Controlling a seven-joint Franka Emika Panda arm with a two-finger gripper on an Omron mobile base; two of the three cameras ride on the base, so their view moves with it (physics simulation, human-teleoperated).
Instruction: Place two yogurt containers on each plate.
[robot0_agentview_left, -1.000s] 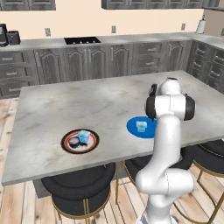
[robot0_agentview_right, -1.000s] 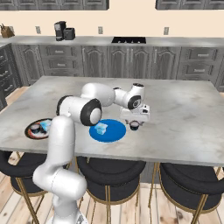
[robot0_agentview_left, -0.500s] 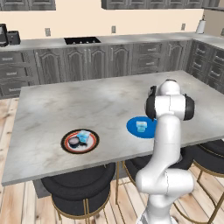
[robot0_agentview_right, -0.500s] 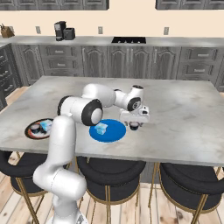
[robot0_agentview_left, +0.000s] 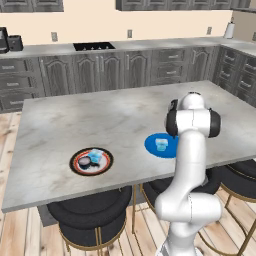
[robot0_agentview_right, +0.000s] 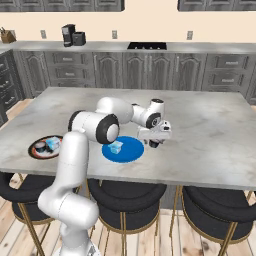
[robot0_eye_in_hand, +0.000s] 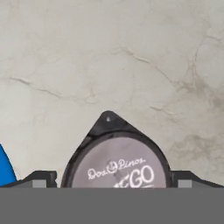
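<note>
Patterned plate (robot0_agentview_left: 91, 161) done: dark tub (robot0_agentview_left: 84, 162) and pale blue tub (robot0_agentview_left: 95, 157) on it; blue plate (robot0_agentview_right: 123, 149) half done, one pale blue tub (robot0_agentview_right: 116, 146) on it; last dark yogurt tub (robot0_eye_in_hand: 117, 164) on tabletop (robot0_agentview_right: 200, 125) just beside blue plate; gripper (robot0_agentview_right: 156, 142) low over it, jaws wide apart, straddling tub, not clamped; left: grasp, lift, place on blue plate.

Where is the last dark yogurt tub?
The dark yogurt tub sits on the marble island counter, just right of the blue plate in the right base view, directly beneath the open tool.
</note>
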